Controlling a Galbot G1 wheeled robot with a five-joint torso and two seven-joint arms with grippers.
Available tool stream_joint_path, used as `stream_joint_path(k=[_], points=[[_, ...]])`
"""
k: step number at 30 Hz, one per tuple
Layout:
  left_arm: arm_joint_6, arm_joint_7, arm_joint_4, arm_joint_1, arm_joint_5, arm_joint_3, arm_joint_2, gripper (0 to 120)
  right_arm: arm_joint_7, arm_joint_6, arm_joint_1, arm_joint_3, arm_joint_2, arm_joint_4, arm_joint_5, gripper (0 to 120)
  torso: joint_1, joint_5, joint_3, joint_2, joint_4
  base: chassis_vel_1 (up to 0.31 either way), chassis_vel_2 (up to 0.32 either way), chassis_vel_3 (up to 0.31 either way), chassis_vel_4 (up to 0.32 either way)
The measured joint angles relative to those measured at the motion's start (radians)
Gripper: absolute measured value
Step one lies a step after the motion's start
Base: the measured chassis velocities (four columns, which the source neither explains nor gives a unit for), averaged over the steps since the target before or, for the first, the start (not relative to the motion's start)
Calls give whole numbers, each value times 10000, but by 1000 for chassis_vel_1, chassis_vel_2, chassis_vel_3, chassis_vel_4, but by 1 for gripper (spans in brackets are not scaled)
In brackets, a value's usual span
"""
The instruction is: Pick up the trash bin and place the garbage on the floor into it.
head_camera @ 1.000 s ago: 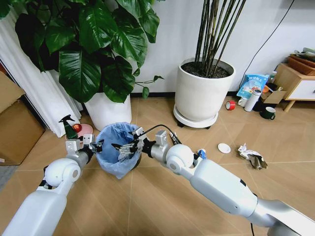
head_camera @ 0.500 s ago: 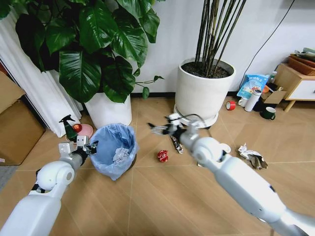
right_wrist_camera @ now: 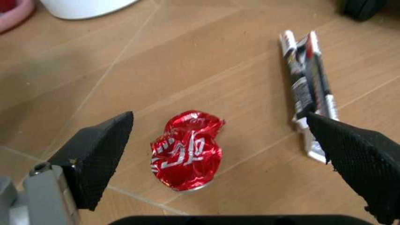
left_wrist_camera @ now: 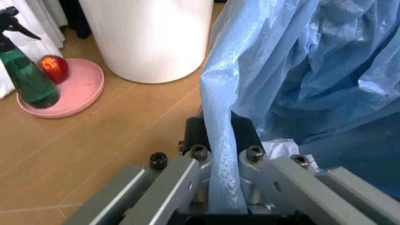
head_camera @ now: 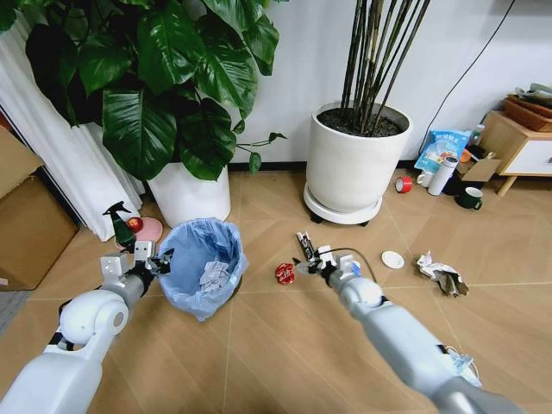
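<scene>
- right gripper (right_wrist_camera: pixel 218 154) hangs low over the crushed red can (right_wrist_camera: pixel 186 149), fingers spread wide either side, nothing held
- looks like the can pickup step; next it needs to drop and pinch
- left gripper (left_wrist_camera: pixel 222 154) is clamped on the trash bin (head_camera: pixel 203 263) liner edge
- right wrist view shows the dark wrapper (right_wrist_camera: pixel 307 89) up close; head view catches the white lid (head_camera: pixel 392 259) and crumpled paper (head_camera: pixel 440 272) on the floor (head_camera: pixel 285 345)

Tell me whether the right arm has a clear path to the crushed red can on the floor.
Probably yes. The right gripper hangs over the crushed red can with jaws open to either side, bare tan tile floor around it; the dark wrapper lies apart.
</scene>
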Motion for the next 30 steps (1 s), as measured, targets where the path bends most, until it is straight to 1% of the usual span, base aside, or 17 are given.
stream_joint_path(k=[1,4,5,10,11,14,20,23,30], points=[[0,0,0,0,0,0,0,0,0,0,0,0,0,0,0,100,0,0,0,0,0,0,0,0,0],[-19,-10,-64,39,16,2,23,0,1,190,263,29,446,-814,-187,100,0,-2,0,0,-1,0,0,0,0],[-19,-10,-64,39,16,2,23,0,1,190,263,29,446,-814,-187,100,0,-2,0,0,-1,0,0,0,0],[-54,-27,-156,142,31,3,35,0,47,538,708,180,1161,-2229,-591,100,0,-3,-1,0,-2,0,0,0,0],[-54,-27,-156,142,31,3,35,0,47,538,708,180,1161,-2229,-591,100,0,-3,-1,0,-2,0,0,0,0],[-59,-39,-189,180,33,-10,38,0,24,693,933,263,1503,-2894,-715,100,0,-4,-1,0,-2,0,0,0,0],[-62,-49,-232,201,30,-32,64,0,-38,833,1122,360,1900,-3447,-921,100,0,-3,0,0,-3,0,0,0,0],[-72,-55,-245,205,21,-48,71,0,-124,1039,1383,555,2372,-4197,-1347,100,0,-3,0,0,-3,0,0,0,0],[-153,-58,-263,215,9,-81,77,0,-95,964,1566,763,2642,-4593,-1636,100,0,-4,0,0,-2,0,0,0,0]])
